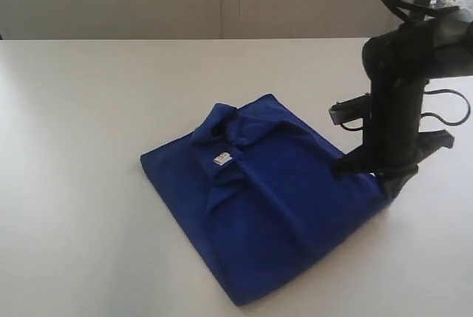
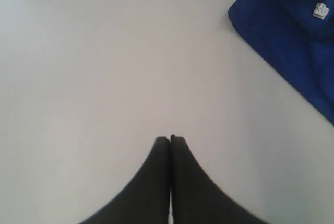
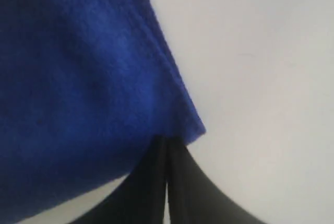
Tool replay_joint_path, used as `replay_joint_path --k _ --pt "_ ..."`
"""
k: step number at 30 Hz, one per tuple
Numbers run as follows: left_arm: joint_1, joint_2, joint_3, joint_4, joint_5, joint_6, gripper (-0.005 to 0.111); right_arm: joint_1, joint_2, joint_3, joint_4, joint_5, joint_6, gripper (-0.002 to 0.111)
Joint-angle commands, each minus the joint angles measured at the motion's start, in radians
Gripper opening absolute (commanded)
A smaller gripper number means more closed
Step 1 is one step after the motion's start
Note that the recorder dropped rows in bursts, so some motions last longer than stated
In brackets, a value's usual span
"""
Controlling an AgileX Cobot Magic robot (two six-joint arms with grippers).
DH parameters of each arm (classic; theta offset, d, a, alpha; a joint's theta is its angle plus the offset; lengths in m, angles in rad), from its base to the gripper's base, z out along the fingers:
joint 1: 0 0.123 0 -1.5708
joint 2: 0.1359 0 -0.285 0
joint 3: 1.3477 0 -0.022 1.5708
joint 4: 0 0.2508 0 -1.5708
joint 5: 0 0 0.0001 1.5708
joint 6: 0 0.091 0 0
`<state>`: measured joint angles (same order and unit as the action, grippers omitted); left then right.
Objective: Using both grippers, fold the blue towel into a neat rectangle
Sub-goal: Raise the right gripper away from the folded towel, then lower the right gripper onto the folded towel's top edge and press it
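The blue towel (image 1: 273, 213) lies folded in a rough rectangle on the white table, with a rumpled flap and a small white label (image 1: 222, 158) on top. My right gripper (image 1: 378, 178) stands over the towel's right corner. In the right wrist view its jaws (image 3: 167, 139) are shut, and the corner of the towel (image 3: 78, 78) covers their tips, pinched there. My left gripper (image 2: 170, 138) is shut and empty above bare table, apart from the towel (image 2: 292, 41), whose label (image 2: 320, 9) shows at that view's edge. The left arm is outside the exterior view.
The white table (image 1: 89, 110) spreads wide around the towel, with a pale wall behind its far edge. The right arm (image 1: 395, 95) rises black and upright at the towel's right side, with cables looping off it.
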<state>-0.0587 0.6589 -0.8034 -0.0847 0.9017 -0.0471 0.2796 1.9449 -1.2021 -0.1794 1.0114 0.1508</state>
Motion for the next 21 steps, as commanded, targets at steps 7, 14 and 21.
replay_joint_path --k 7,14,21 --pt "0.001 -0.008 0.007 -0.003 0.005 0.0 0.0 0.123 -0.206 -0.123 0.17 -0.151 -0.137 0.0" --pt "0.001 -0.008 0.007 -0.003 0.005 0.0 0.0 0.159 0.065 -0.385 0.179 -0.177 -0.169 0.0" --pt "0.001 -0.008 0.007 -0.003 0.005 0.0 0.0 0.178 0.172 -0.449 0.273 -0.179 -0.395 0.0"
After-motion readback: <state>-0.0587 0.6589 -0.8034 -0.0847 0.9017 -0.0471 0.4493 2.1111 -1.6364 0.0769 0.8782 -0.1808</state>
